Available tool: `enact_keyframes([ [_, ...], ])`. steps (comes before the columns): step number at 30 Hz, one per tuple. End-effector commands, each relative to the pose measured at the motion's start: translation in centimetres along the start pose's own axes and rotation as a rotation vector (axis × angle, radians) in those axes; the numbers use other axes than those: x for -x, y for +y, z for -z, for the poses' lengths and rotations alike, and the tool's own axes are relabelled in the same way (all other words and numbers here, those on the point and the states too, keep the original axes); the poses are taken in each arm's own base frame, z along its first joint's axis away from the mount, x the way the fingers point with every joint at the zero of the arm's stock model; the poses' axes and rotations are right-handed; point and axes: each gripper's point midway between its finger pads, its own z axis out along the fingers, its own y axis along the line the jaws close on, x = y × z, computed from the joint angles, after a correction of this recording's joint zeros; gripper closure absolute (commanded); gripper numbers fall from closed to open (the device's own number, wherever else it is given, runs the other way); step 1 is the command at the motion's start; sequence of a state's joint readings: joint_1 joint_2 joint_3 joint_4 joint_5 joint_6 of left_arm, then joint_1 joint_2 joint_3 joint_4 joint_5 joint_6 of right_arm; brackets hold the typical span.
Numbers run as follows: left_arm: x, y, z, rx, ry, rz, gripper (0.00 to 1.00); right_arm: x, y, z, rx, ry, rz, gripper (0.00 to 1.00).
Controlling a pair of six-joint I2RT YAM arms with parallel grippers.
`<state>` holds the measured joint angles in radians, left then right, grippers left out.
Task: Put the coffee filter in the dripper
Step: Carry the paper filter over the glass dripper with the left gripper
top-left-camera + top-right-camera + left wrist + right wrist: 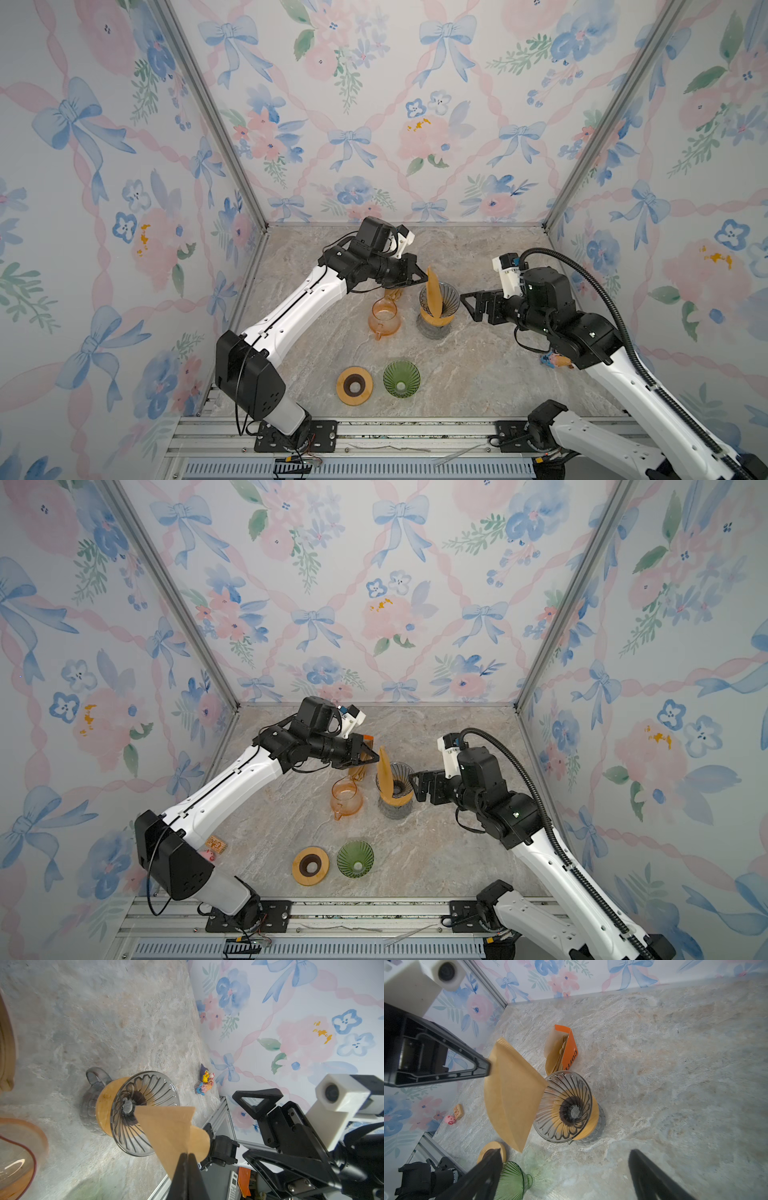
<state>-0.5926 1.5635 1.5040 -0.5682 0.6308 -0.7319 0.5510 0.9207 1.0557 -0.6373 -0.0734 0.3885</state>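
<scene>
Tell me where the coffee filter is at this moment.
In a top view the coffee filter hangs mid-table, pinched flat by the left gripper, over the left side of the dripper, just right of the orange carafe.

Two drippers [451,297] [401,378], two carafes [384,319] [434,331], one loose filter [434,289].

In both top views the coffee filter [434,291] is covering part of the dripper [451,297], and the left fingers [415,274] are hiding most of the filter pack [393,294]. The right arm [582,332] is screening some small toys [555,360], too tiny to identify. In the left wrist view the amber carafe [20,1167] is running off the edge. In the right wrist view the blurred right fingers [481,1176] are masking part of the green dripper [512,1178] and the wooden ring [490,1148].
</scene>
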Motion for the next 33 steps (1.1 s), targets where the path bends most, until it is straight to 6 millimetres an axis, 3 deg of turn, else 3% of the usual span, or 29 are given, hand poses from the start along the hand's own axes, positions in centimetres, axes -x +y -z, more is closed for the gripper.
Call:
enact_keyframes([
  [1,0.1,-0.5,-0.9,-0.063,0.001,0.011,1.0,0.7,0.2,1.1,-0.003,-0.017,0.003,0.04],
  [24,0.1,2.1,-4.5,-0.064,0.058,0.072,0.96,0.8,0.2,0.6,-0.018,0.008,0.016,0.04],
  [33,0.8,3.5,-4.3,-0.03,0.031,0.087,0.82,1.0,0.5,0.7,-0.006,0.004,0.029,0.04],
])
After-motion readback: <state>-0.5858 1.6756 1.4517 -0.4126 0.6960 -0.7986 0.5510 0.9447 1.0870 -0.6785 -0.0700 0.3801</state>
